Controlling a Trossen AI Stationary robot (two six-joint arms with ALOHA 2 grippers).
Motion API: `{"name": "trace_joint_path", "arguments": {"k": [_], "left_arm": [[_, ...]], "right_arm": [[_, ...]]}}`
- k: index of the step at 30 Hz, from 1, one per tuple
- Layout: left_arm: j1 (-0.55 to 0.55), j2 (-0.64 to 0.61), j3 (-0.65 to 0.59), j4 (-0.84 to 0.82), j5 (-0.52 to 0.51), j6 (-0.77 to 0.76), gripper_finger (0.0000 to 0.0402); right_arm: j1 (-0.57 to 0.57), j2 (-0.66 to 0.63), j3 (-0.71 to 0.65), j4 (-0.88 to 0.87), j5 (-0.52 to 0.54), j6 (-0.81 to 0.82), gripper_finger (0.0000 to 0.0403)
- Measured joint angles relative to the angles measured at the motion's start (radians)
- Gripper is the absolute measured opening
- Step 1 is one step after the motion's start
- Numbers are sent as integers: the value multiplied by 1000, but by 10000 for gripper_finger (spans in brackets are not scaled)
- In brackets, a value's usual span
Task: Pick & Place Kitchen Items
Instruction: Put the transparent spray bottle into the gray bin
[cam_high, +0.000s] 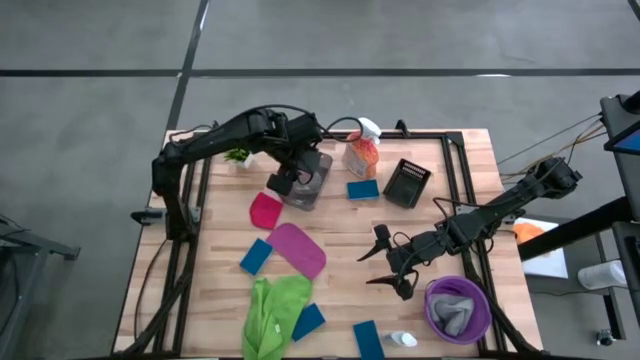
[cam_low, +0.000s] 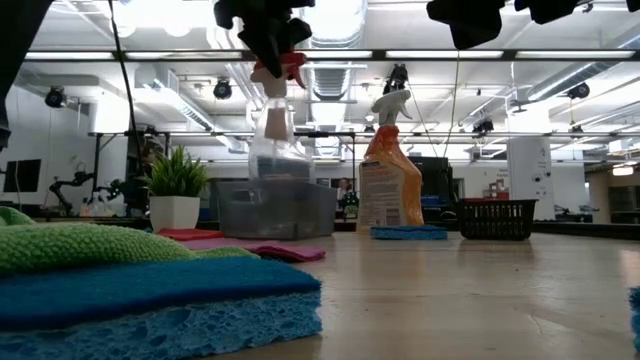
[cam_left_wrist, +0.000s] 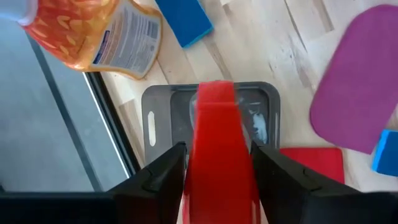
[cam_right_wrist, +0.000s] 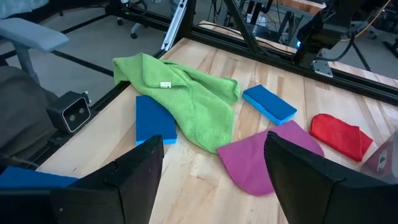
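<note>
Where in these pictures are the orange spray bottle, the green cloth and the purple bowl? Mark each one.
orange spray bottle (cam_high: 361, 156): high view, on its orange body.
green cloth (cam_right_wrist: 189, 99): right wrist view, on the middle of the spread fabric.
purple bowl (cam_high: 434, 315): high view, on its left rim.

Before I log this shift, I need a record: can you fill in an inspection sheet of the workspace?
Surface: wooden table, bare patches visible.
Job's things: red-topped bottle held above grey bin; orange spray bottle; green cloth; magenta cloth.
Clutter: potted plant; black basket.
End effectors: left end effector shut on bottle; right end effector open.
Cables: along right arm.
Surroundings: nothing seen moving.
</note>
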Motion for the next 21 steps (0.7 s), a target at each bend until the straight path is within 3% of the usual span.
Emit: {"name": "trace_joint_path", "arguments": {"k": [7,12,21], "left_arm": [[12,-1,1,-5,-3,7,157],[32,-2,1,12,-72,7,140],[53,-2,2,28,-76,4,186]], "right_arm": [[0,0,0,0,0,0,272],[0,0,0,0,0,4,272],[0,0,0,0,-1,7,272]]}}
